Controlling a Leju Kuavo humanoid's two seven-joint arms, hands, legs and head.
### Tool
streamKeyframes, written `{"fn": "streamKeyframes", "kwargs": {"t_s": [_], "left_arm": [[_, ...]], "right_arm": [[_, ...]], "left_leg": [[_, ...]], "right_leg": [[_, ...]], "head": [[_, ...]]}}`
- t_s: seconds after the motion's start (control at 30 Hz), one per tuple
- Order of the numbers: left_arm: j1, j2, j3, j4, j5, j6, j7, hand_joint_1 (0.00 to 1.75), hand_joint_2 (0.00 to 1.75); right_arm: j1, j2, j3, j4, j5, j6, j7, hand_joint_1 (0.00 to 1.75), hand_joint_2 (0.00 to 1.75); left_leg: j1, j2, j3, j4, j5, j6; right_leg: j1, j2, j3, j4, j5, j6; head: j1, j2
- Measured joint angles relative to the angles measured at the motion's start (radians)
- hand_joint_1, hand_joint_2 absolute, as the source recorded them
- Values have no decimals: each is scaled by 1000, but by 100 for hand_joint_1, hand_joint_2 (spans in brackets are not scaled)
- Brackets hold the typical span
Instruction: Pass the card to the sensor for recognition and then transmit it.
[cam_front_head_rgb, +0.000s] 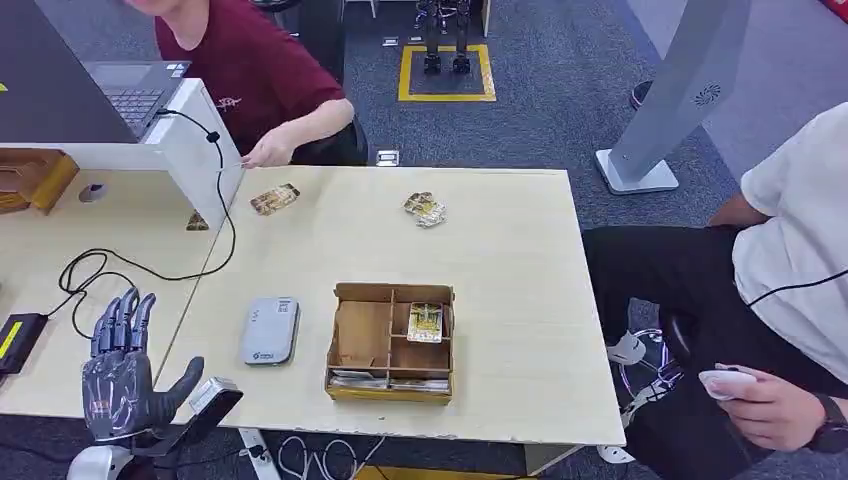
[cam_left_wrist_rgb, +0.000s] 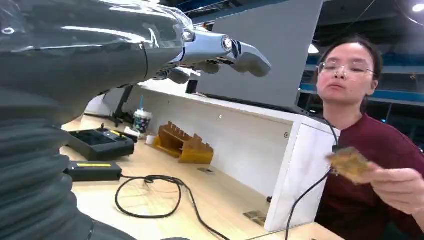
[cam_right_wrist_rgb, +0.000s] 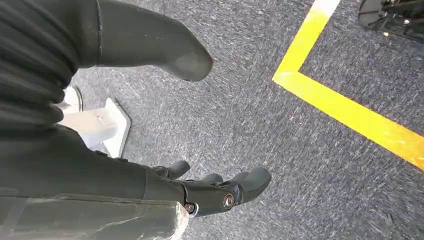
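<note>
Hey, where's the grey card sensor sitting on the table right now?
In the head view the grey sensor lies flat on the table near its front edge, just left of the wooden box and to the right of the raised left robot hand.

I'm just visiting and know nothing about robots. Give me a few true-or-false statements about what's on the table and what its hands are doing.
1. The left hand holds a card. False: it is open, fingers spread, holding nothing.
2. A card lies inside the wooden box. True.
3. The grey sensor sits beside the box. True.
4. The right hand rests on the table. False: it hangs over the carpet.
</note>
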Motion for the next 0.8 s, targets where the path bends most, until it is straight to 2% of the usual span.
{"fn": "streamKeyframes", "kwargs": {"t_s": [0.8], "left_arm": [[0, 0, -1, 0, 5, 0, -1, 0, 175]], "right_arm": [[0, 0, 0, 0, 3, -3, 0, 0, 175]], "left_leg": [[0, 0, 0, 0, 0, 0]], "right_leg": [[0, 0, 0, 0, 0, 0]], "head": [[0, 0]]}}
